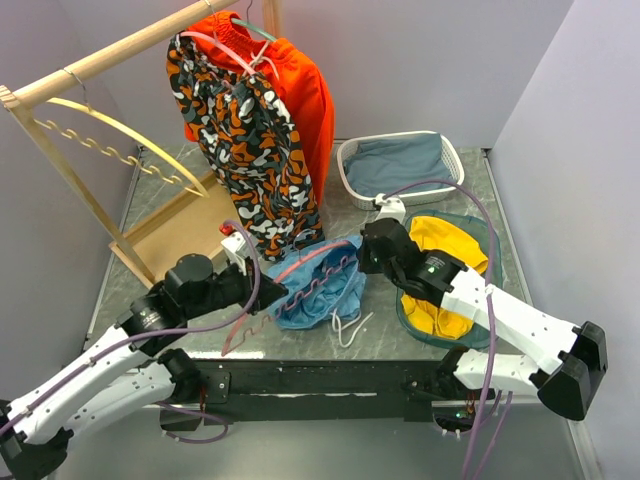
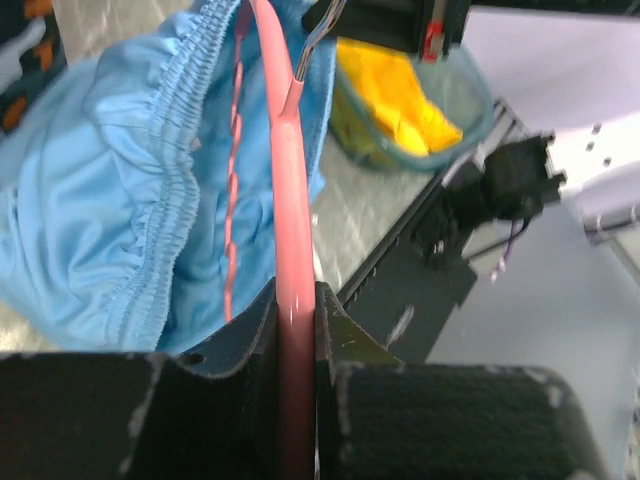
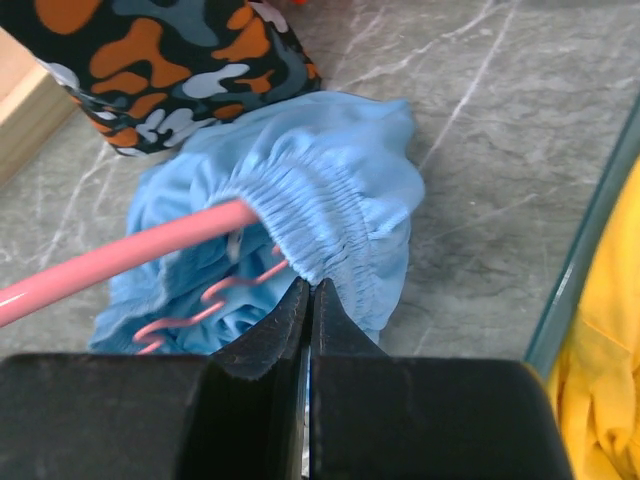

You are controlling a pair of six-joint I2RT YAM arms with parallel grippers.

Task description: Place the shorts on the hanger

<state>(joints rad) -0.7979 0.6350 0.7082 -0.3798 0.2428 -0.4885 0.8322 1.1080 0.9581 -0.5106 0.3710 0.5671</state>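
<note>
Shorts (image 1: 322, 292) sit at the middle of the near edge. Hanger (image 2: 290, 180) lies across them, one end apparently inside the waistband. Left gripper (image 1: 272, 296) is at their left, right gripper (image 1: 362, 262) at their right. Tub (image 3: 583, 250) is by the near right corner, basket (image 1: 347, 172) behind it. Rack (image 1: 120, 52) runs along the left edge.

Two pink hangers (image 1: 300, 265) (image 1: 215, 42), one yellow hanger (image 1: 130, 130), one sky-blue shorts (image 1: 320, 295), two baskets (image 1: 345, 175) (image 1: 490, 235), two arms (image 1: 120, 370) (image 1: 510, 320).
</note>
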